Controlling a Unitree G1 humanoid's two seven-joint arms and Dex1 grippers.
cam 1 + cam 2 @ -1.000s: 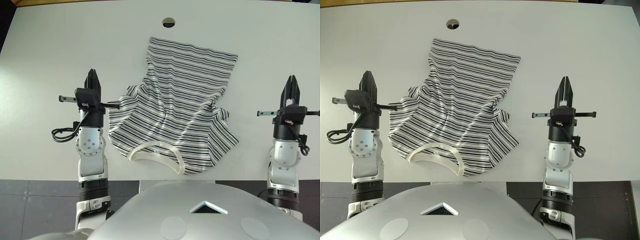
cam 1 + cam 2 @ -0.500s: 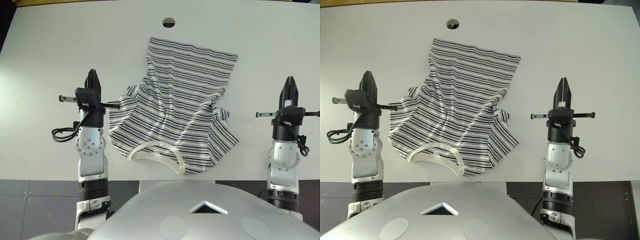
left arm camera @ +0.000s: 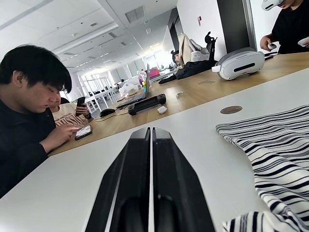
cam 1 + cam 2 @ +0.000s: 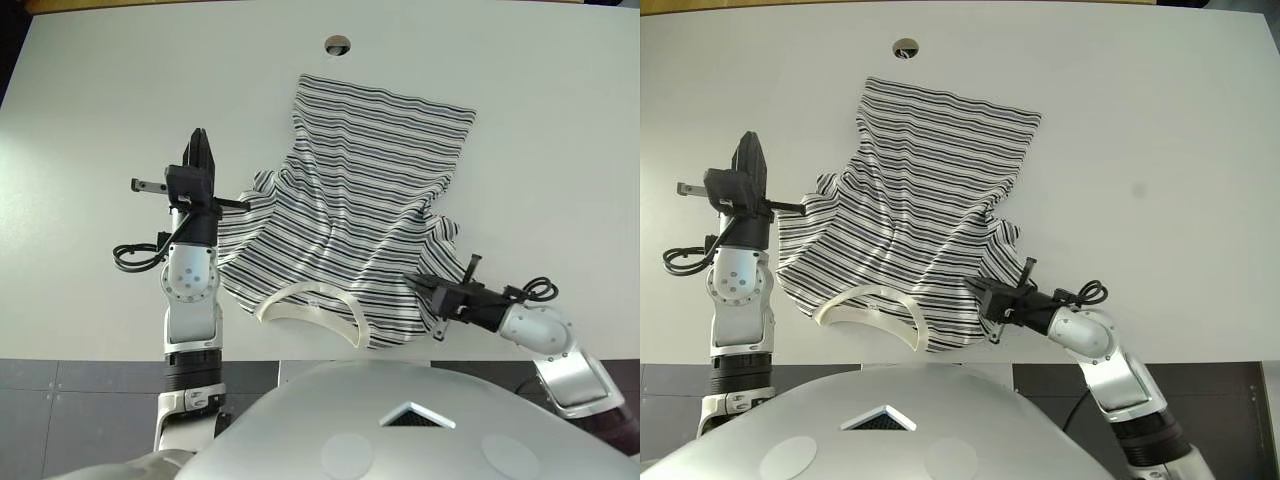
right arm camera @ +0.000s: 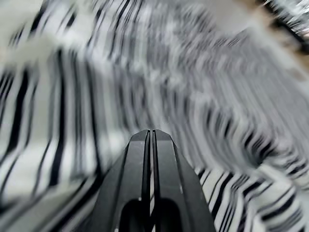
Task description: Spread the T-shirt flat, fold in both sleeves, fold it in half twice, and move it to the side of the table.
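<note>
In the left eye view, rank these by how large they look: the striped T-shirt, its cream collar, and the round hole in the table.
1. T-shirt, by far the largest.
2. collar, a curved band at the shirt's near edge.
3. hole, smallest; it also lies farthest from the camera.

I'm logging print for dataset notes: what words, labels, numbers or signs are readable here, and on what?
No text can be read.
T-shirt: stripes only, no print visible.
On the far wall, a small red sign: too small to read.
</note>
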